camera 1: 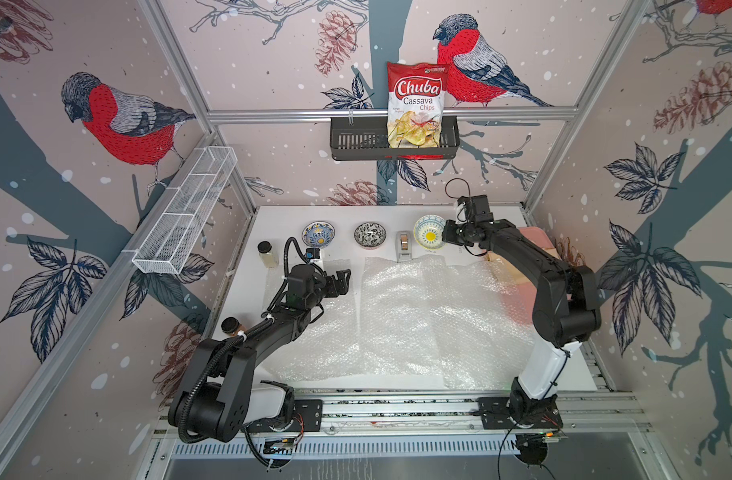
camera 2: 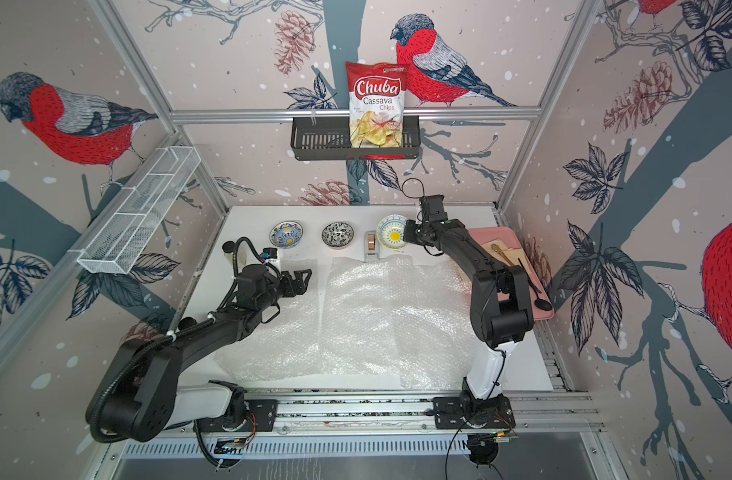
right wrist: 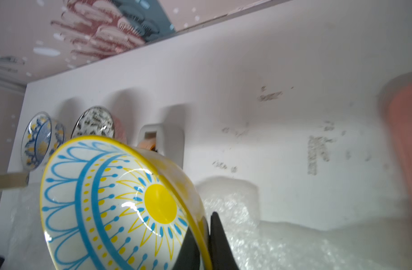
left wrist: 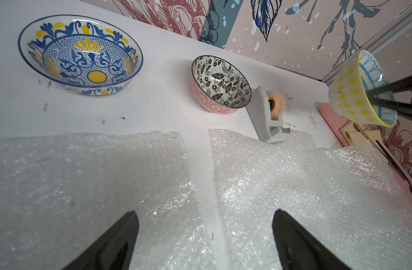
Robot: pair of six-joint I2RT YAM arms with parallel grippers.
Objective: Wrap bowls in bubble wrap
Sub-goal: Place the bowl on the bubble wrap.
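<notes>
White tabletop [camera 1: 343, 214]: at one o'clock, right claw [right wrist: 205, 240] clamps the rim of a tilted pale-teal, yellow-centred ceramic bowl [right wrist: 120, 205]; left claw [left wrist: 206, 211] gapes. Carry it low, slowly, onto the clear bubble wrap [camera 1: 418, 316].

Three bowls in a row at the back of the desk [camera 2: 314, 214]: blue-yellow bowl [camera 2: 286, 234], black-white bowl [camera 2: 337, 235], pale bowl [camera 2: 391, 237]. Tape dispenser [camera 2: 371, 246] between the last two. Right gripper [camera 2: 406, 237] at the pale bowl's rim. Left gripper [camera 2: 305, 281], jaws apart, above the bubble wrap [camera 2: 377, 320].
</notes>
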